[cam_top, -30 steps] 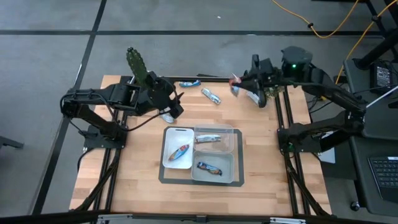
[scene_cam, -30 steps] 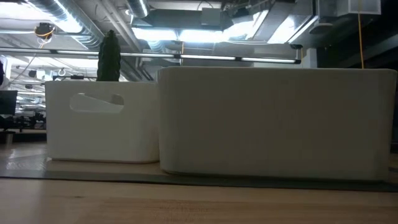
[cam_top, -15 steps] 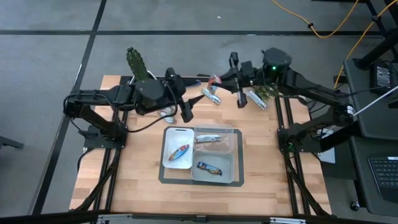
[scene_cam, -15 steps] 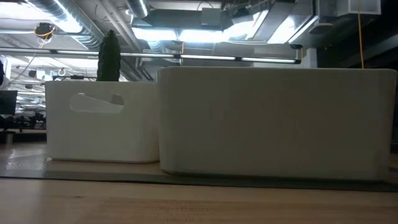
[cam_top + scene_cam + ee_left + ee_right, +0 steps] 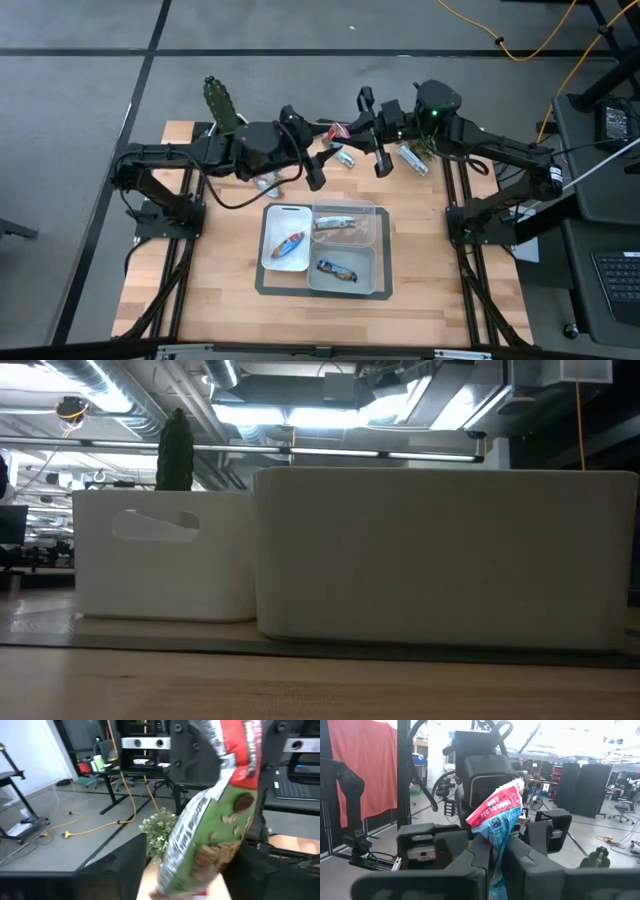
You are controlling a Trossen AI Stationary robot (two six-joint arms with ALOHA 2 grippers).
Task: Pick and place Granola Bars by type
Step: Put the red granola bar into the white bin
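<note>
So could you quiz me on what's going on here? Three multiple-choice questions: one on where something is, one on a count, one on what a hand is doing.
1. How many bars lie in the divided tray?
A. one
B. three
C. six

2. Seen from overhead, where does the cactus stand?
A. at the top-left corner of the table
B. inside the tray
C. at the bottom-right corner

3. What is the right hand doing?
A. it is open and empty
B. it is shut on a red-and-blue bar
C. it is resting in the tray

Answers: 1 B, since each of the three compartments holds one bar. 2 A, since the cactus shows at that corner beside the left arm. 3 B, since the right wrist view shows the wrapper pinched between its fingers.
</note>
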